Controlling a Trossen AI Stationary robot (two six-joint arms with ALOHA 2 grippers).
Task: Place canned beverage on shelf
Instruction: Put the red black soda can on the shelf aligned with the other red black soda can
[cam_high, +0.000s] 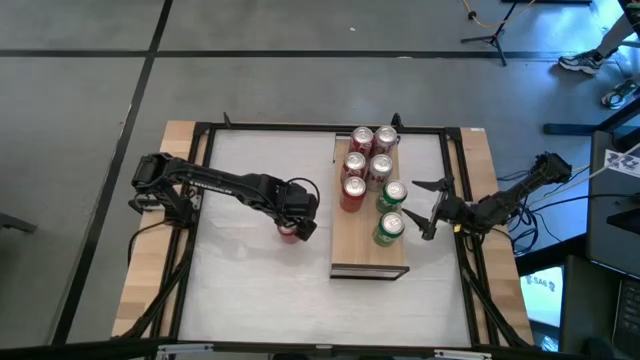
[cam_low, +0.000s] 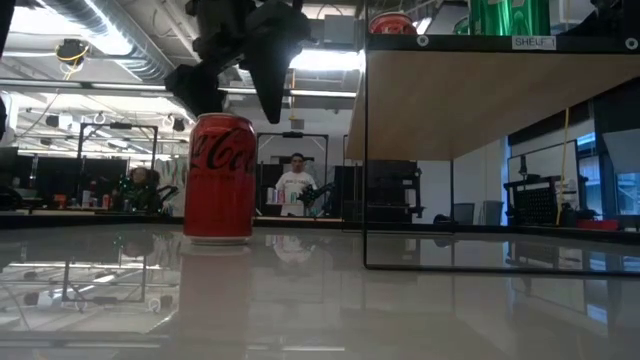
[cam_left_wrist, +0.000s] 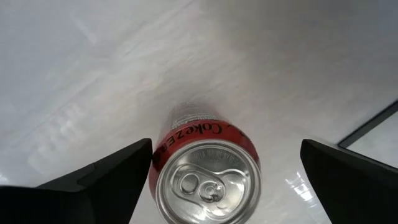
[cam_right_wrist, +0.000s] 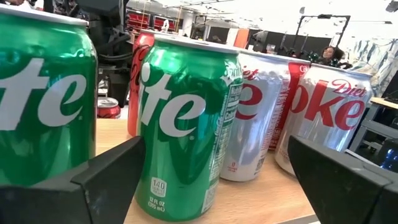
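High view: shelf (cam_high: 368, 255) holds seven cans, two green, five red or silver; another red can (cam_high: 290, 231) stands on the table under the left gripper (cam_high: 297, 222).
Low view: that red can (cam_low: 221, 178) stands upright.
Left wrist view: fingers (cam_left_wrist: 102, 180) spread, clear of it.
Right wrist view: right gripper (cam_right_wrist: 214, 186) spread beside a green can (cam_right_wrist: 186, 124).

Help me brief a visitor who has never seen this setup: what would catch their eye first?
Probably the cluster of cans on the shelf right of centre: red and silver ones at the far end, two green cans nearer. Next, the lone red can upright on the white table, with the left tool open directly above it. The right tool waits open beside the green cans.
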